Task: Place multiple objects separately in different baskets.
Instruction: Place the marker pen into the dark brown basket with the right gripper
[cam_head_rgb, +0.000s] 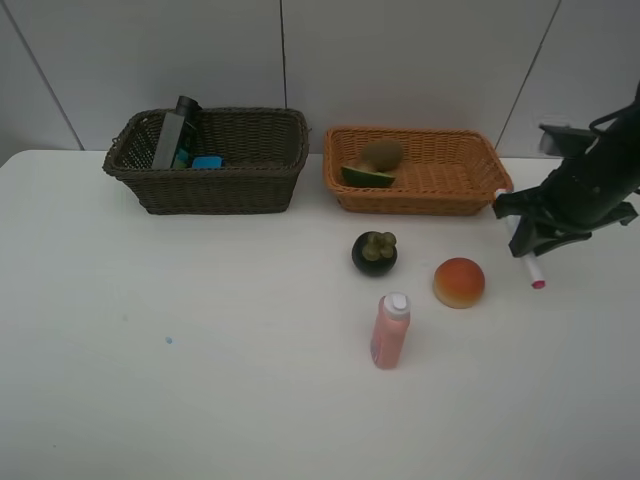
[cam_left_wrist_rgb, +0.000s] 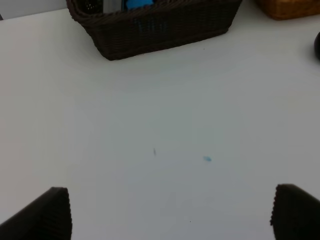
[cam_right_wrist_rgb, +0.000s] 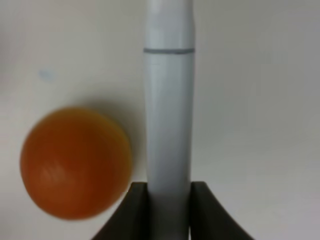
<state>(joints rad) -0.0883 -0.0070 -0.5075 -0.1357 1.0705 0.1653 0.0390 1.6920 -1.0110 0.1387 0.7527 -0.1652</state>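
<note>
My right tool (cam_right_wrist_rgb: 167, 201) is clenched on the marker (cam_right_wrist_rgb: 168, 100), its two dark fingers pinching the white barrel from either side. From the high camera I see it at the right edge of the desk (cam_head_rgb: 200, 350), just in front of the right end of the orange basket (cam_head_rgb: 420, 197). The marker slants with its pink tip pointing down. I cannot tell whether that tip touches the desk. In the right wrist camera the bun (cam_right_wrist_rgb: 75, 162) sits just beside the barrel, but they do not touch.

My left tool (cam_left_wrist_rgb: 172, 215) is released, with its jaws spread wide over bare desk. A small blue speck (cam_left_wrist_rgb: 207, 159) lies ahead of it, and the dark basket (cam_left_wrist_rgb: 160, 30) sits further off.

The dark basket holds the green bottle (cam_head_rgb: 175, 135), which leans against its left end, and the blue eraser (cam_head_rgb: 207, 162) right beside it. The orange basket holds the avocado half (cam_head_rgb: 365, 176) and the kiwi (cam_head_rgb: 382, 153), touching each other at its left end.

Three things are out on the desk. The mangosteen (cam_head_rgb: 374, 252) sits in front of the orange basket. The bun is to its right, a little nearer to me. The pink bottle (cam_head_rgb: 390, 332) stands upright, nearest to me, between those two.
</note>
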